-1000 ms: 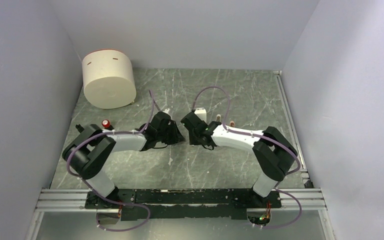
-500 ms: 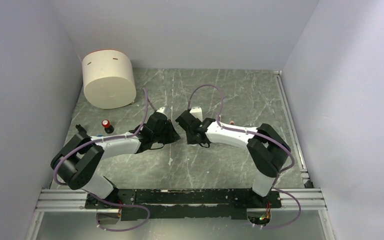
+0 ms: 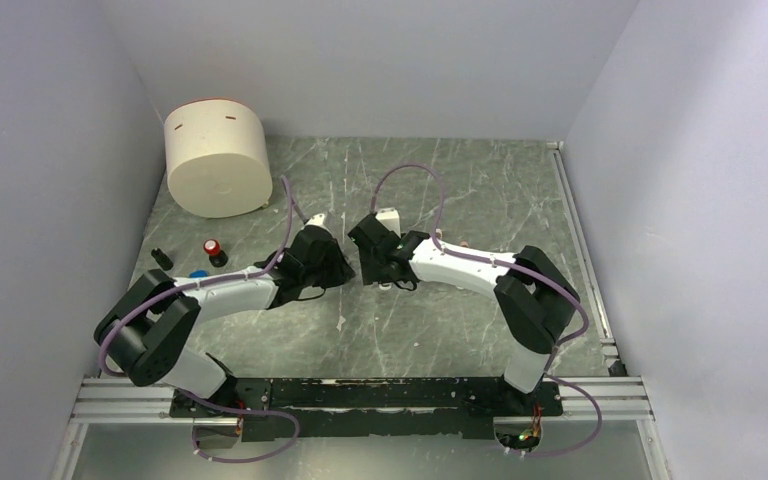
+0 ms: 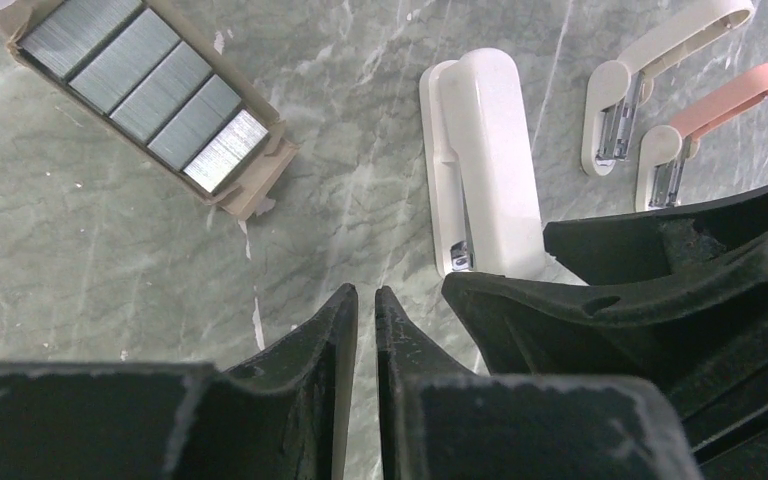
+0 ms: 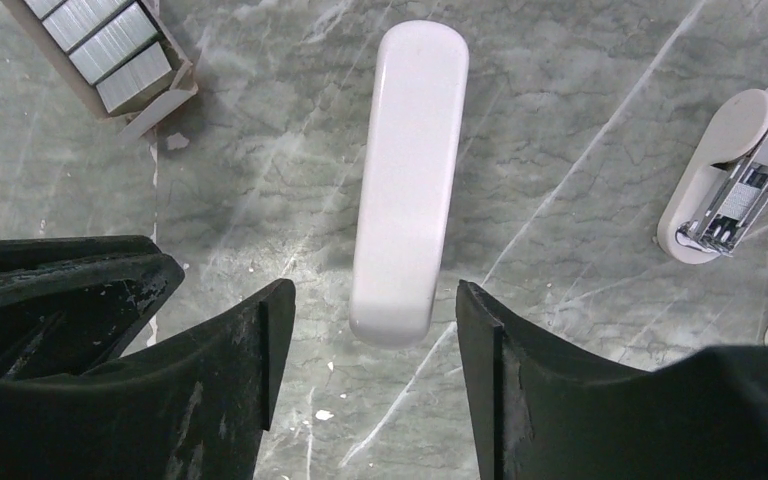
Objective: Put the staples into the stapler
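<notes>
The stapler (image 5: 408,170), a slim white bar, lies flat on the marble table. Its near end sits just ahead of my right gripper (image 5: 372,290), which is open, one finger on each side and neither touching it. In the left wrist view the stapler (image 4: 485,160) lies just beyond my left gripper (image 4: 365,292) to its right. That gripper is shut to a thin slit with nothing in it. The staples (image 4: 150,85) fill an open cardboard box as several grey blocks, far left of the stapler; the staples (image 5: 100,50) also show in the right wrist view. From above, both grippers (image 3: 335,262) (image 3: 368,250) meet at mid-table, hiding the stapler.
A stubby white stapler (image 4: 650,70) and a pink one (image 4: 710,110) lie open to the right of the main one. A cream cylinder (image 3: 218,160) stands at the back left. A red-capped piece (image 3: 214,246), a black piece (image 3: 162,258) and a blue bit (image 3: 198,272) lie at the left.
Both arms have slid a little left and away from the near edge. The left elbow has swung left, uncovering the small pieces there. The right gripper's jaws have opened wider.
</notes>
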### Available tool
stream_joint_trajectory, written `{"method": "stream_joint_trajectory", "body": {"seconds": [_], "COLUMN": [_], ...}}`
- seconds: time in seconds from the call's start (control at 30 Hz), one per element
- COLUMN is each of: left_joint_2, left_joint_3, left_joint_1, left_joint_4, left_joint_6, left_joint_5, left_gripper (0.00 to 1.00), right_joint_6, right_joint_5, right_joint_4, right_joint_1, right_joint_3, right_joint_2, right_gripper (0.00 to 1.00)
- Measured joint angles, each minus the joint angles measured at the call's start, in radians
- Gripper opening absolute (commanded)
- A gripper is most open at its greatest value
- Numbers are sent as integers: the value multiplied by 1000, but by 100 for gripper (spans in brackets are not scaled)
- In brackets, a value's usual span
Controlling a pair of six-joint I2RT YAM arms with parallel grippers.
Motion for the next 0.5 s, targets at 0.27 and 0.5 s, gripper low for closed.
{"method": "stream_joint_trajectory", "body": {"seconds": [0.27,0.5], "left_joint_2": [-11,-29], "left_joint_3": [-14,-18], "left_joint_1": [0,0], "left_joint_4": [-11,-13], "left_joint_6": [0,0], "left_joint_5": [-20,-31], "left_gripper": [20,20], "right_joint_6": [5,22], "right_joint_5": [-23,-34], "right_joint_4": [15,29], "right_joint_1": [0,0], "right_joint_3": [-10,-14], "right_joint_2": [54,91], "right_gripper": [61,40]}}
